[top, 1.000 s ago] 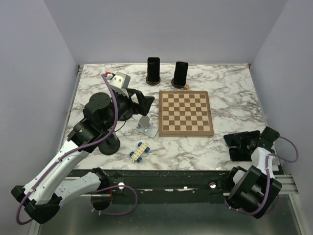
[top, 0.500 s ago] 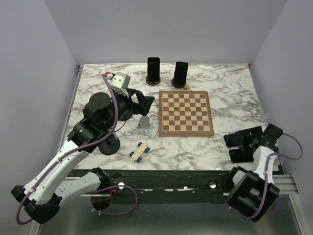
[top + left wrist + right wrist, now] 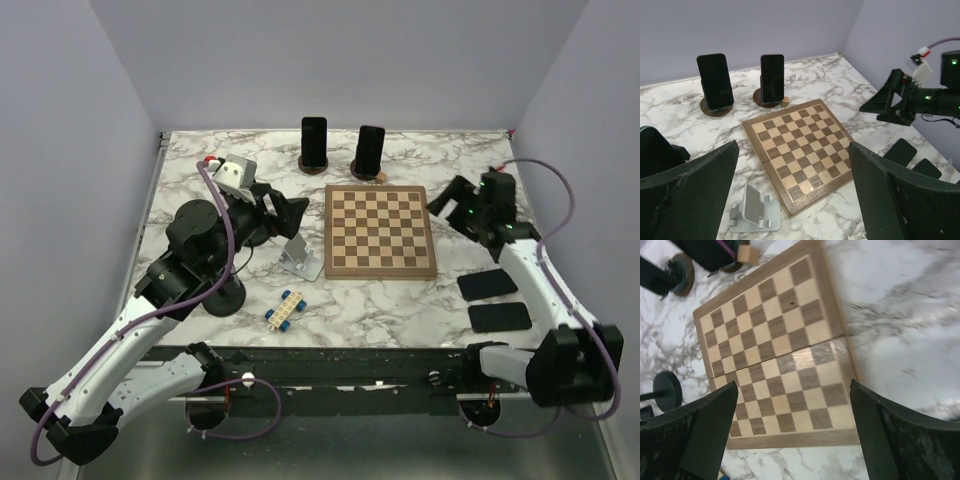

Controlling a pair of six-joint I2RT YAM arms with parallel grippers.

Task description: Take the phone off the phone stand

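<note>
Two black phones stand upright at the back of the table, each on a round phone stand. The left phone (image 3: 314, 140) (image 3: 715, 80) rests on its stand (image 3: 314, 164). The right phone (image 3: 371, 148) (image 3: 772, 77) rests on its stand (image 3: 365, 172). My left gripper (image 3: 290, 208) (image 3: 794, 150) hangs open and empty left of the chessboard, facing the phones. My right gripper (image 3: 450, 205) (image 3: 793, 385) is open and empty above the chessboard's right edge. Both grippers are well apart from the standing phones.
A wooden chessboard (image 3: 380, 230) (image 3: 780, 355) lies mid-table. An empty grey phone stand (image 3: 300, 257) (image 3: 752, 212) sits by its near left corner. Two phones lie flat at the near right (image 3: 487, 284) (image 3: 500, 317). A black round base (image 3: 225, 297) and a blue-white toy brick (image 3: 285, 308) lie near the front left.
My right arm has lifted from over the flat phones at the near right and swung to the chessboard's right edge, its jaws spreading wider. The left arm shifted only slightly.
</note>
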